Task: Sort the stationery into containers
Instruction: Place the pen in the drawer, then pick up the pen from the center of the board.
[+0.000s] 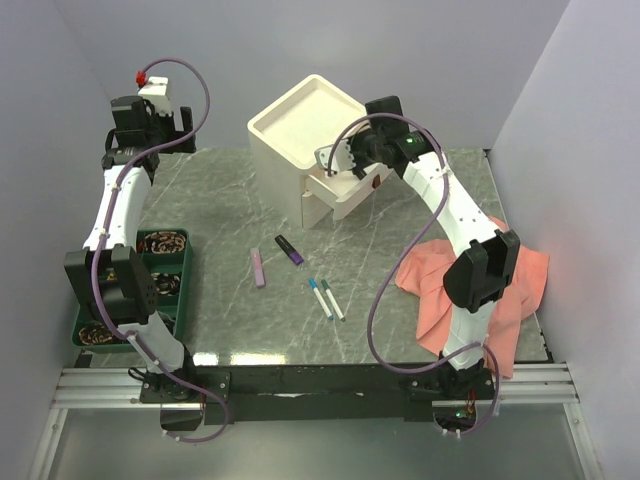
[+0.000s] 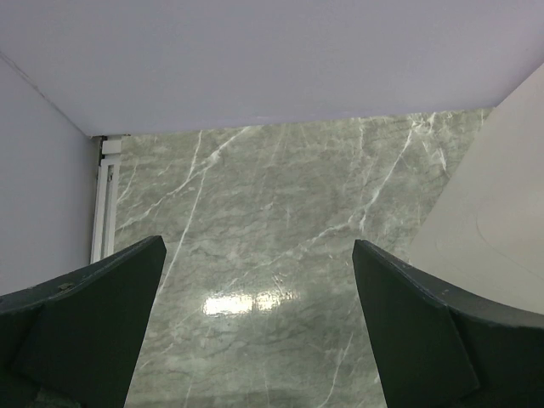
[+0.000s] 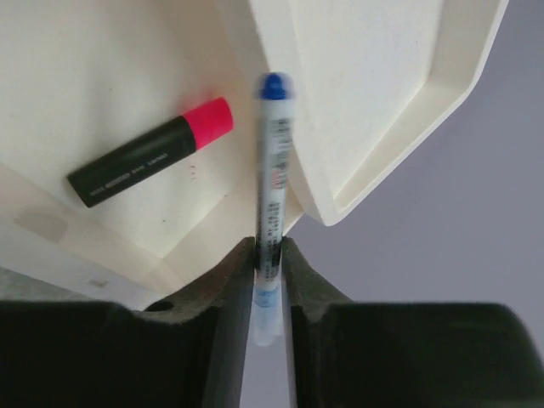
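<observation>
Left gripper's (image 2: 257, 246) jaws gape wide; right gripper's (image 3: 269, 248) jaws pinch a pen (image 3: 273, 153).

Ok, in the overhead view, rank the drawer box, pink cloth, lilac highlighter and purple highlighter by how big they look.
1. drawer box and pink cloth: too close to rank; the right arm hides part of the cloth.
2. lilac highlighter and purple highlighter: they look alike.

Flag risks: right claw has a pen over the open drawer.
1. The blue-capped pen in the right claw hangs by the edge of the drawer, beside the box, not over the drawer's middle. Dropped there, it may strike the rim and tumble out.
2. It is pinched near one end, so it may swing on release toward the red-and-black marker.
</observation>
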You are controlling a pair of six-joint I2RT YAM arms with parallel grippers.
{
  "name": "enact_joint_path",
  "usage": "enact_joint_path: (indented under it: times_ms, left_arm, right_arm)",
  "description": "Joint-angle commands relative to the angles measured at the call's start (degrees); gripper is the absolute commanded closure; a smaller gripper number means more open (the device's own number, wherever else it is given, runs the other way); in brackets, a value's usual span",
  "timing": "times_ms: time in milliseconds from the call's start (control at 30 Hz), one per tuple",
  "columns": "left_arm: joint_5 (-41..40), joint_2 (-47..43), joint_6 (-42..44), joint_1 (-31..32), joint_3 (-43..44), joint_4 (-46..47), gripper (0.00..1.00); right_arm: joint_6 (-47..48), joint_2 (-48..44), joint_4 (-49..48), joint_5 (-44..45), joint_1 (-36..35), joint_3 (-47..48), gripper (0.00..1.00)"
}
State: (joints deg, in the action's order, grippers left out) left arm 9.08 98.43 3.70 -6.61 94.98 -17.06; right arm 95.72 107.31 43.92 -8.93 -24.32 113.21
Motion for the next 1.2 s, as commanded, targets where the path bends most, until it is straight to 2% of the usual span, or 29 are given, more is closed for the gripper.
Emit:
enact_joint_path:
  times_ms: [0, 33, 100, 300, 367, 400, 433, 500, 533, 567, 600, 633, 667, 733, 900, 1100, 1167]
  left_arm:
    - [-0.82, -1.23, 0.16, -0.16, 1.26, 1.68, 0.01]
    - [-0.82, -1.14, 0.08, -0.24, 1.26, 1.77, 0.01]
    - [-0.47, -0.88, -0.01, -0.24, 1.44, 1.68, 0.01]
    - [0.67, 0.53, -1.24, -0.51, 2.93, 1.59, 0.01]
    - [1.38, 0.88, -1.59, -0.59, 3.45, 1.50, 0.01]
    - [1.46, 0.88, -1.68, -0.68, 3.55, 1.50, 0.00]
    - [1.38, 0.80, -1.68, -0.77, 3.63, 1.42, 0.01]
    - [1.38, 0.53, -1.95, -0.68, 3.63, 1.33, 0.01]
    - [1.12, 0.45, -2.03, -0.77, 3.37, 1.33, 0.01]
    - [1.03, 0.36, -2.21, -0.86, 3.20, 1.41, 0.00]
    - [0.68, 0.27, -2.12, -0.86, 3.11, 1.41, 0.00]
    - [0.24, 0.09, -2.21, -0.86, 2.85, 1.41, 0.01]
    - [-0.72, 0.01, -2.38, -0.77, 2.58, 1.50, 0.00]
    - [-1.78, -0.78, -2.82, -0.68, 1.79, 1.33, 0.01]
    - [-7.04, -5.43, -2.57, 2.47, -0.40, -2.09, 0.00]
    - [-14.17, -15.96, 0.77, 12.40, -12.17, -1.58, 0.01]
    - [-12.43, -18.35, 0.78, 13.82, -16.04, -1.75, 0.00]
  right_arm:
    - [-0.36, 0.01, -0.93, -0.12, 0.58, 3.17, 0.68]
    - [-0.80, -0.25, -1.46, -0.21, 0.59, 2.81, 0.61]
    - [-0.71, -0.87, -0.77, -0.82, 0.76, 2.54, 0.57]
    - [-3.96, -3.06, 1.34, -2.15, 0.67, 2.19, 0.54]
    - [-9.56, -4.90, -0.40, -4.33, 0.67, 2.63, 0.54]
    - [-13.07, -5.52, -0.42, -6.17, 0.67, 4.55, 0.51]
    - [-21.63, -6.49, 0.11, -10.02, 0.50, 5.96, 0.48]
    - [-32.82, -7.81, 1.52, -13.99, -0.11, 8.43, 0.43]
    - [-45.58, -9.64, 1.34, -15.40, -0.99, 8.08, 0.43]
    - [-51.19, -10.70, 1.43, -17.85, -1.87, 7.30, 0.43]
    - [-56.56, -11.85, 0.82, -17.96, -2.83, 3.64, 0.43]
    - [-67.40, -14.21, -0.14, -17.53, -4.84, 1.34, 0.42]
    - [-72.64, -15.27, -1.72, -16.83, -5.65, -2.95, 0.41]
    - [-86.50, -16.51, -2.44, -15.43, -7.23, -6.14, 0.39]
    - [-104.48, -12.83, 3.19, -10.69, -9.08, -10.37, 0.39]
    - [-110.29, -13.62, -0.50, -9.18, -10.75, -25.21, 0.46]
    - [-110.66, -13.79, -0.06, -9.79, -10.93, -30.21, 0.48]
